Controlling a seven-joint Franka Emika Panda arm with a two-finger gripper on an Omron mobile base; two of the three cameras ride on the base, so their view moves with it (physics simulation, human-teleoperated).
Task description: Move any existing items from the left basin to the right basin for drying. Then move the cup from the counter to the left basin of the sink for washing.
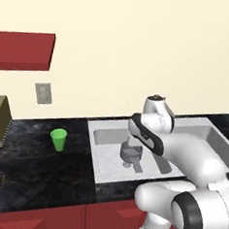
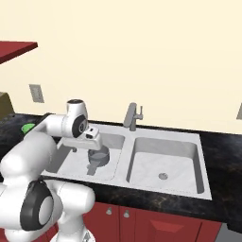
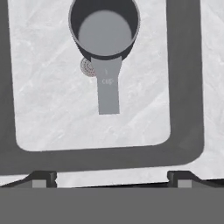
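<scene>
A glossy black marbled tabletop (image 1: 39,169) ran above dark red cabinet fronts (image 2: 156,222), under a cream wall with a grey outlet (image 1: 43,93). The steel sink (image 2: 203,160) had a faucet (image 2: 132,116) at its back edge. The grey measuring cup (image 3: 104,30) sat in the left basin (image 3: 48,113), its handle beside the drain (image 3: 86,67). The right basin (image 2: 165,158) held only its drain. The green cup (image 1: 59,140) stood on the tabletop, well apart from the sink. The gripper (image 3: 109,183) hung above the measuring cup, its fingers (image 3: 43,178) spread wide, gripping nothing. The arm hid part of the left basin in both base views.
</scene>
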